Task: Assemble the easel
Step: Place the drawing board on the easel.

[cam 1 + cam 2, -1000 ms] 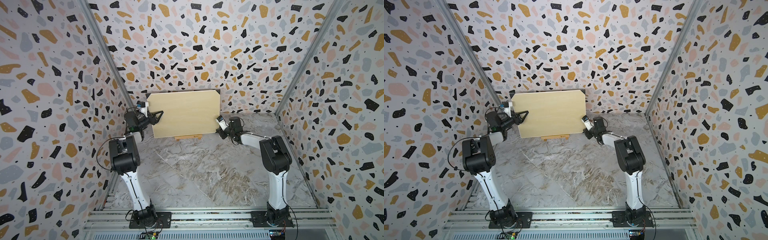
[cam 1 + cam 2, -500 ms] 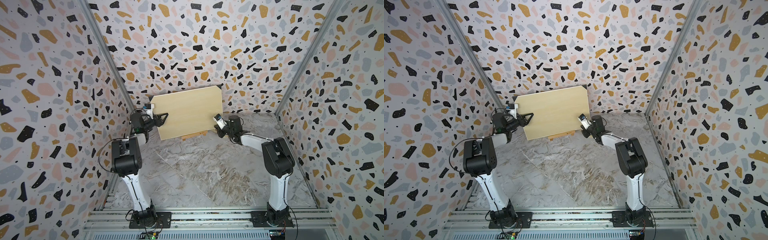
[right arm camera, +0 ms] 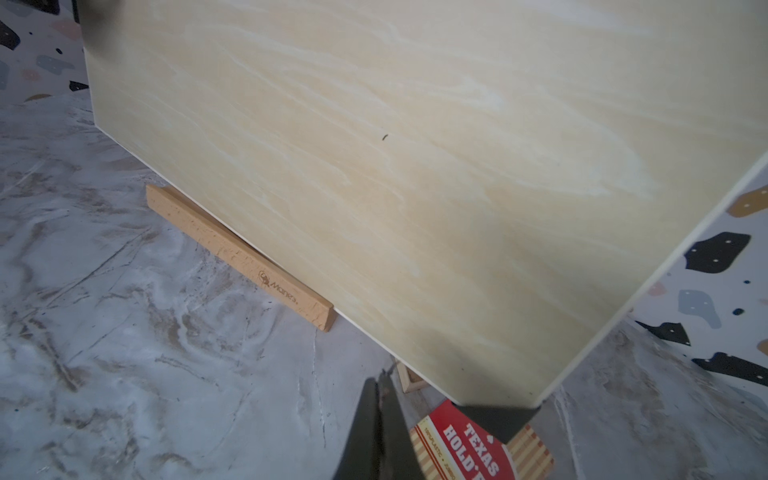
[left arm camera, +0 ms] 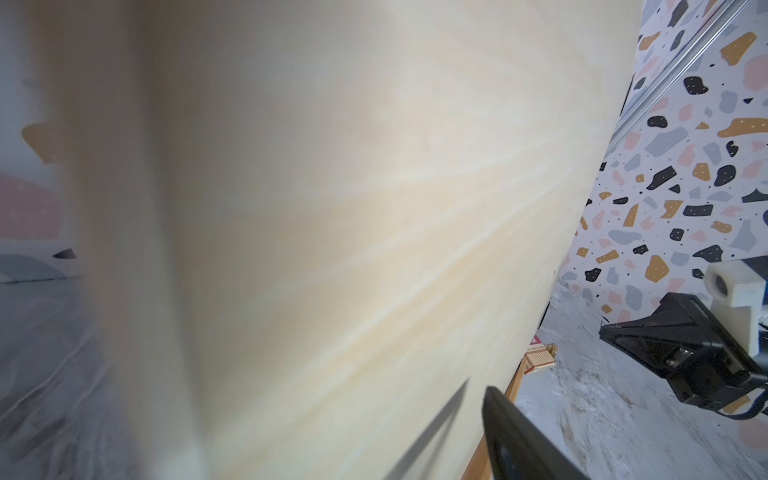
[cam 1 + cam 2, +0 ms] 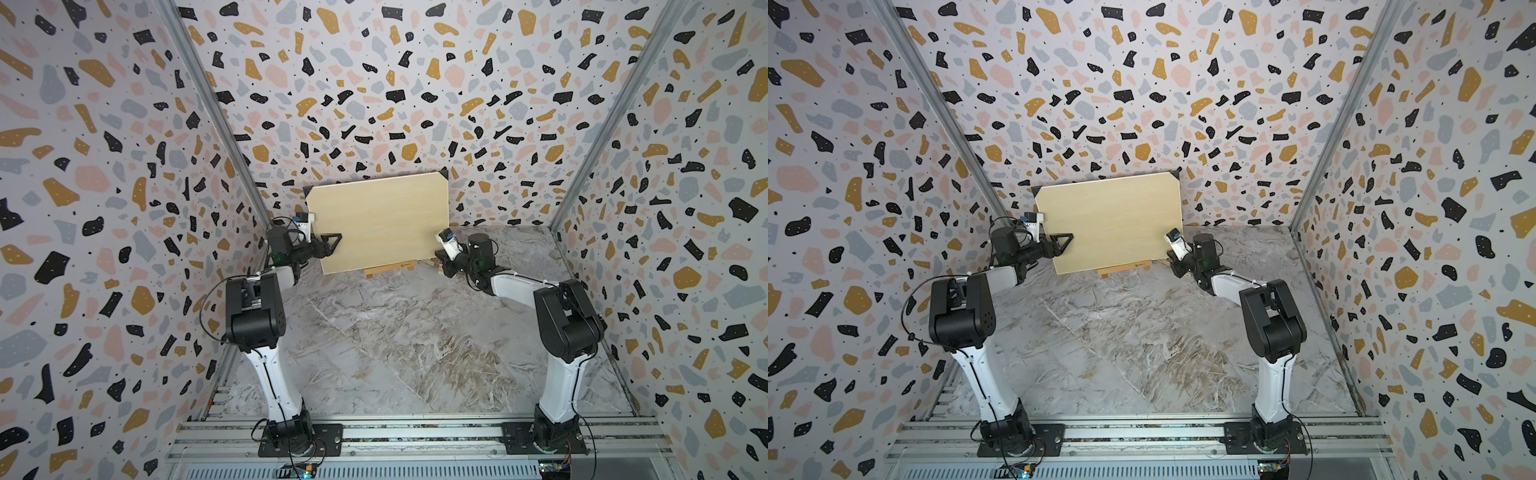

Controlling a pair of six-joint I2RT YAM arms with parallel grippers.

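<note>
The easel is almost wholly hidden behind a large pale board (image 5: 382, 220) that leans at the back wall. Only its light-orange bottom ledge (image 5: 390, 269) (image 3: 241, 257) shows under the board's lower edge. The board sits tilted, its right end higher. My left gripper (image 5: 331, 245) straddles the board's left edge. One black finger (image 4: 523, 440) stands just off the front face and casts a shadow on it, so the jaws are open. My right gripper (image 3: 376, 415) is shut on nothing, low beside the board's lower right corner.
A red and striped card box (image 3: 469, 444) lies on the marble floor (image 5: 395, 332) under the board's right corner, right next to my shut right fingers. Patterned walls close in at the back and on both sides.
The board has tipped from level to right end up and shifted slightly right. My left jaws have opened off it. The right gripper has shut and risen a little beside the corner.
</note>
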